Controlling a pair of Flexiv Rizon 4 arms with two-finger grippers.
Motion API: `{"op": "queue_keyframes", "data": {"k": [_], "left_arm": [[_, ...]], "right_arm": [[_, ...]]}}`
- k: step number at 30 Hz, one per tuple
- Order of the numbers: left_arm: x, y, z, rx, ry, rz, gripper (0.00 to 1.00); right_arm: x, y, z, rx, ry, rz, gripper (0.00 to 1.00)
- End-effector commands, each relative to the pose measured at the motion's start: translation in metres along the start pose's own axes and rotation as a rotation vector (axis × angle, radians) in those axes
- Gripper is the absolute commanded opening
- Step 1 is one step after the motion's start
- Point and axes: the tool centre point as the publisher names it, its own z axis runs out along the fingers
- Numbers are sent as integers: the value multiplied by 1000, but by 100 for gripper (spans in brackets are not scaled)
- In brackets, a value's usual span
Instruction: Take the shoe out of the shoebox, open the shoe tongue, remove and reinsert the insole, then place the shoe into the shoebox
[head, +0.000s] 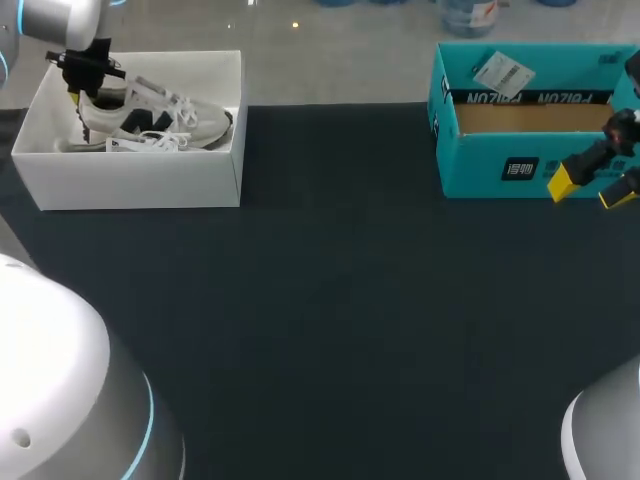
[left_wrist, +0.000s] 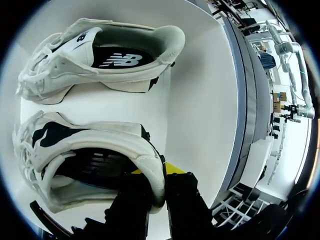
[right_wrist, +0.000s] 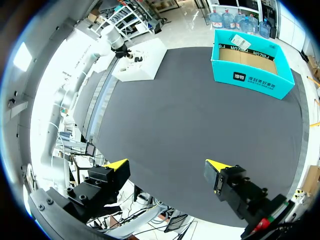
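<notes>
White shoebox (head: 140, 185), table's left: my left gripper (left_wrist: 157, 180) is pinching the heel collar of the farther shoe (left_wrist: 90, 160), one finger inside and one outside. My judgement is that the shoe should be set down in the box and let go, steering clear of the second shoe (left_wrist: 100, 60) and the box wall. My right gripper (right_wrist: 167, 170) is hanging wide open near the teal box (head: 520, 165).
</notes>
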Motion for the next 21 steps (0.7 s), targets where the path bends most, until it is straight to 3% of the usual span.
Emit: {"op": "queue_keyframes", "data": {"k": [1, 9, 12, 16, 21], "left_arm": [[0, 4, 9, 12, 3, 2, 0], [-1, 4, 18, 24, 19, 8, 0], [-2, 3, 19, 16, 26, 17, 100], [5, 0, 0, 14, 16, 2, 100], [27, -18, -67, -64, -138, 40, 100]], "right_arm": [[0, 3, 0, 7, -1, 1, 100], [0, 3, 0, 7, -1, 1, 100], [0, 3, 0, 7, -1, 1, 100], [0, 3, 0, 7, -1, 1, 100], [0, 3, 0, 7, -1, 1, 100]]}}
